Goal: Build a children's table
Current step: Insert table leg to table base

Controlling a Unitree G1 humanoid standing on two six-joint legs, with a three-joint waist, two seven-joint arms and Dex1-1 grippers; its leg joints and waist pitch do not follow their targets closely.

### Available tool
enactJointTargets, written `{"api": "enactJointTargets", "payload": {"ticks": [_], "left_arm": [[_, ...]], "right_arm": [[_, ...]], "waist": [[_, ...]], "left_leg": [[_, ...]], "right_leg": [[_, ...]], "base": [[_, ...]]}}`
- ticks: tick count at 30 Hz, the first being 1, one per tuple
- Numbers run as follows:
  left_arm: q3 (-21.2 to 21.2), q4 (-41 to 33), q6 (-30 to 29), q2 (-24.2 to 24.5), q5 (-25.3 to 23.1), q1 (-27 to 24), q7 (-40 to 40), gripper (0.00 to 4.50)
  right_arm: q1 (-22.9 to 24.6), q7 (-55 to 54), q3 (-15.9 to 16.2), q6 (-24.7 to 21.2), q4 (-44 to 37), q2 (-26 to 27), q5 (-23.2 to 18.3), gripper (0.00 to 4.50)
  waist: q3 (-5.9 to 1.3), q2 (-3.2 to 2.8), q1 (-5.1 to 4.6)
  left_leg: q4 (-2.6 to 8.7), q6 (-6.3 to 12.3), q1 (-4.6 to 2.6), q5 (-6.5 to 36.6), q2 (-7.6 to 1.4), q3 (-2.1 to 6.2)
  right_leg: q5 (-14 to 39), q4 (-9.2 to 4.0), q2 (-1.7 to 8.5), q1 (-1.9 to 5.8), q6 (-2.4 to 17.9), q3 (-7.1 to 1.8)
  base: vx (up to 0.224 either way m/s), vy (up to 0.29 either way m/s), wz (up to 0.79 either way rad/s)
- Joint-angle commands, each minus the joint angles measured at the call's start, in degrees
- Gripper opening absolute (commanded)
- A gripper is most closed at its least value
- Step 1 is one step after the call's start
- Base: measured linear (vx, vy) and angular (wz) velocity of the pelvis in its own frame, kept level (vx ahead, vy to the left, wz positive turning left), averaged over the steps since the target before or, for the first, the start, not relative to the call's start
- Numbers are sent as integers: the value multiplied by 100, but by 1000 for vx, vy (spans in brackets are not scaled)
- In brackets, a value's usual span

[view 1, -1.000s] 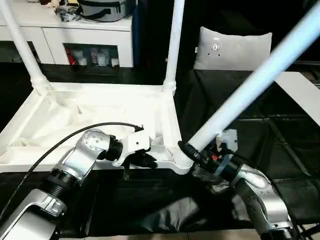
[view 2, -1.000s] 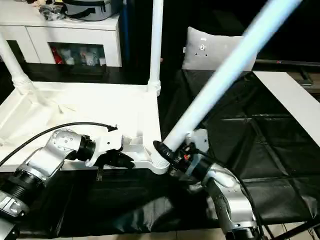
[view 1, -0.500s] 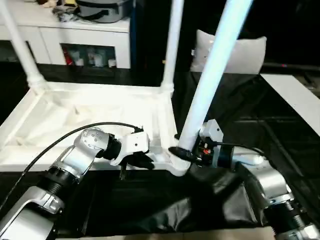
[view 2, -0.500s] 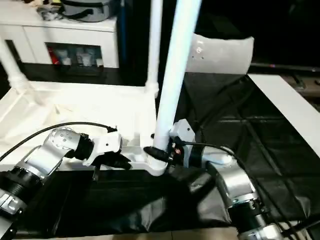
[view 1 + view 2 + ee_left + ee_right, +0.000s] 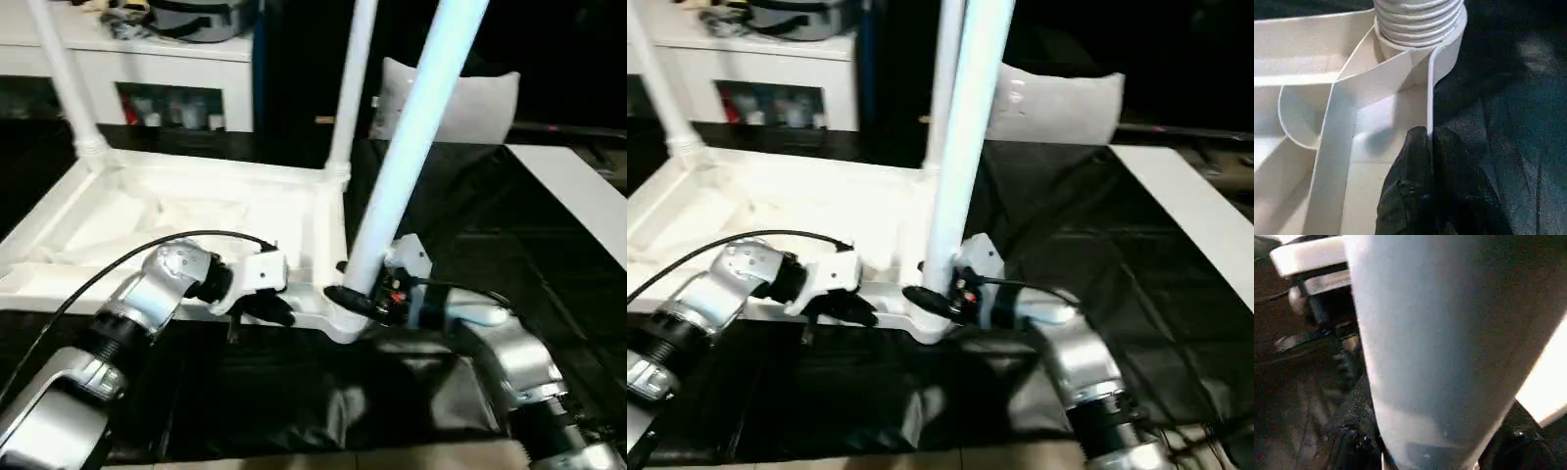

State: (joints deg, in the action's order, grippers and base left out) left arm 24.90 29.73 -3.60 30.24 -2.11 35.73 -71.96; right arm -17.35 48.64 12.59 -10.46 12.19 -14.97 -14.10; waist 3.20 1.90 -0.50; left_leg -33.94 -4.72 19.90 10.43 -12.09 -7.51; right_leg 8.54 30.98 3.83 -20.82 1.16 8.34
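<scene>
Two claws: left [image 5: 1431,147] pinches top [image 5: 196,211] (rim), right [image 5: 355,299] grips leg [image 5: 407,157].

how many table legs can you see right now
3: one leg at the far left corner, one at the far right corner, one at the near right corner, in the right end effector.

A black-covered bench [image 5: 490,235] carries the upturned white table top [image 5: 176,220]. Beyond its far corner lies a cushion [image 5: 460,98]; a flat white board [image 5: 578,201] lies well apart from it.
</scene>
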Motion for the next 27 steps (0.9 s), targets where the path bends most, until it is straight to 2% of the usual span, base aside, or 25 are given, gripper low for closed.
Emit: {"api": "enactJointTargets", "payload": {"ticks": [1, 2, 4, 5, 6, 7, 8, 9, 10, 11, 12, 13, 14, 15, 17, 18, 19, 20, 21, 22, 23, 24, 25, 26, 27], "left_arm": [[-632, -592, -501, 216, 62, -53, 657, 0], [-704, -979, -781, 251, 134, -259, 684, 0], [-809, -1584, -1214, 307, 256, -580, 731, 0], [-873, -2209, -1641, 331, 297, -900, 822, 0], [-901, -2580, -1896, 340, 310, -1085, 884, 0], [-901, -2580, -1896, 340, 310, -1085, 884, 0], [-945, -3523, -2660, 216, 421, -1465, 1060, 0], [-949, -3753, -2855, 165, 453, -1543, 1106, 0], [-949, -3753, -2855, 165, 453, -1543, 1106, 0], [-823, -4045, -3027, 146, 401, -1608, 1111, 0], [-740, -4176, -3106, 136, 358, -1627, 1117, 0], [-660, -4295, -3181, 132, 317, -1642, 1122, 0], [-631, -4242, -3211, 64, 228, -1597, 1236, 0], [-626, -4165, -3247, 26, 146, -1549, 1371, 0], [-626, -3890, -3186, -8, -48, -1439, 1603, 0], [-624, -3847, -3178, -6, -86, -1423, 1645, 0], [-623, -3824, -3174, -5, -106, -1414, 1666, 0], [-595, -3714, -3130, 28, -219, -1373, 1754, 0], [-579, -3648, -3141, 52, -269, -1336, 1844, 0], [-572, -3636, -3141, 59, -281, -1327, 1860, 0], [-534, -3594, -3165, 95, -341, -1284, 1946, 0], [-512, -3534, -3133, 106, -359, -1257, 1956, 0], [-504, -3495, -3112, 105, -374, -1241, 1966, 0], [-488, -3448, -3070, 99, -388, -1219, 1975, 0], [-473, -3410, -3039, 95, -395, -1199, 1985, 0]], "right_arm": [[392, -293, 219, -296, 693, 10, 342, 188], [358, -460, 162, -275, 752, 66, 373, 188], [303, -724, 74, -246, 847, 154, 419, 188], [210, -976, -22, -234, 972, 247, 444, 188], [150, -1128, -80, -231, 1049, 305, 455, 188], [150, -1128, -80, -231, 1049, 305, 455, 188], [-37, -1366, -200, -235, 1295, 433, 458, 188], [-96, -1403, -230, -243, 1370, 464, 454, 188], [-96, -1403, -230, -243, 1370, 464, 454, 188], [-191, -1394, -254, -323, 1464, 492, 432, 188], [-244, -1349, -233, -375, 1513, 488, 425, 188], [-290, -1302, -206, -422, 1554, 481, 419, 188], [-346, -1208, -144, -442, 1610, 465, 410, 188], [-366, -1163, -107, -425, 1631, 461, 400, 188], [-368, -1101, -51, -387, 1624, 458, 391, 188], [-362, -1092, -44, -382, 1616, 458, 389, 188], [-359, -1088, -41, -379, 1612, 459, 388, 188], [-320, -1050, -13, -379, 1577, 453, 393, 188], [-270, -995, 19, -404, 1550, 445, 394, 188], [-261, -985, 26, -405, 1548, 443, 396, 188], [-215, -932, 62, -410, 1544, 433, 405, 188], [-213, -940, 61, -432, 1569, 439, 401, 188], [-217, -945, 59, -440, 1582, 443, 399, 188], [-236, -951, 57, -432, 1621, 448, 399, 188], [-251, -954, 55, -423, 1648, 450, 401, 188]], "waist": [[-193, -199, -76], [-157, -189, -123], [-146, -194, -183], [-141, -213, -225], [-130, -207, -307], [-130, -207, -307], [-168, -227, -382], [-156, -224, -417], [-103, -246, -423], [-117, -248, -399], [-136, -151, -416], [-113, -131, -433], [-123, -89, -422], [-108, -169, -462], [-96, -236, -426], [-99, -290, -5], [-45, -232, -13], [-88, 178, -13], [61, 125, 64], [-75, 175, 27], [-150, 18, 131], [-168, 9, 121], [-210, -112, 85], [-218, -137, 75], [-204, -136, 58]], "left_leg": [[619, -218, -109, 3969, -256, 198], [693, -269, -59, 4146, -278, 229], [646, -382, -113, 4242, -235, 220], [575, -331, -130, 4142, -170, 207], [588, -353, -90, 4061, -179, 222], [588, -353, -90, 4061, -179, 222], [620, -371, -37, 4185, -214, 252], [676, -407, 9, 4262, -249, 279], [764, -399, 75, 4526, -282, 295], [749, -395, 29, 4562, -267, 267], [600, -359, -102, 4282, -167, 220], [415, -264, -166, 3748, -31, 158], [318, -195, -176, 3364, 6, 125], [363, -218, -166, 3544, -54, 169], [611, -258, -32, 4151, -258, 284], [1194, -288, 274, 5083, -552, 191], [1225, -200, 88, 4973, -512, 50], [346, -262, -374, 3756, 62, -12], [-464, -253, -725, 2726, 325, -138], [-525, 4, -236, 1351, 246, -42], [-21, -68, 16, 1420, 16, 59], [192, -99, 123, 1703, -56, 121], [354, -237, 126, 2160, -171, 225], [406, -228, -33, 2485, -212, 207], [423, -222, -69, 2571, -207, 193]], "right_leg": [[3584, -495, 443, 180, 195, -81], [3380, -419, 467, 209, 277, -91], [3657, -454, 554, 141, 325, -89], [4036, -575, 558, 123, 199, -23], [4043, -558, 592, 151, 217, -5], [4043, -558, 592, 151, 217, -5], [3874, -483, 583, 235, 172, 35], [3689, -402, 587, 265, 242, 19], [3593, -319, 512, 278, 228, -8], [3570, -312, 500, 239, 237, -56], [3953, -479, 585, 95, 262, -52], [4554, -690, 652, 1, 131, 27], [4894, -814, 668, 21, -60, 139], [4681, -816, 601, 98, -156, 304], [3981, -543, 530, 295, -70, 262], [1562, 717, 259, 534, 341, -185], [1464, 727, 238, 277, 391, -333], [4765, -417, 484, -263, -69, -353], [6611, -1007, 719, -769, -313, -222], [6949, -839, 1057, -227, -448, -333], [5788, -576, 961, 167, -313, -222], [5133, -455, 780, 191, -286, -169], [3951, -318, 630, 240, -89, -130], [3241, -308, 585, 137, 220, -185], [3087, -306, 579, 112, 355, -205]], "base": [[0, 0, 0], [0, 0, 0], [0, 0, 0], [0, 0, 0], [0, 0, 0], [0, 0, 0], [0, 0, 0], [0, 0, 0], [0, 0, 0], [0, 0, 0], [0, 0, 0], [0, 0, 0], [0, 0, 0], [0, 0, 0], [-26, -10, 2], [-51, -19, 3], [-21, -79, 24], [69, -109, 19], [69, -109, 19], [55, -50, -29], [68, 36, -47], [68, 36, -47], [58, 52, -22], [0, 0, 0], [0, 0, 0]]}}
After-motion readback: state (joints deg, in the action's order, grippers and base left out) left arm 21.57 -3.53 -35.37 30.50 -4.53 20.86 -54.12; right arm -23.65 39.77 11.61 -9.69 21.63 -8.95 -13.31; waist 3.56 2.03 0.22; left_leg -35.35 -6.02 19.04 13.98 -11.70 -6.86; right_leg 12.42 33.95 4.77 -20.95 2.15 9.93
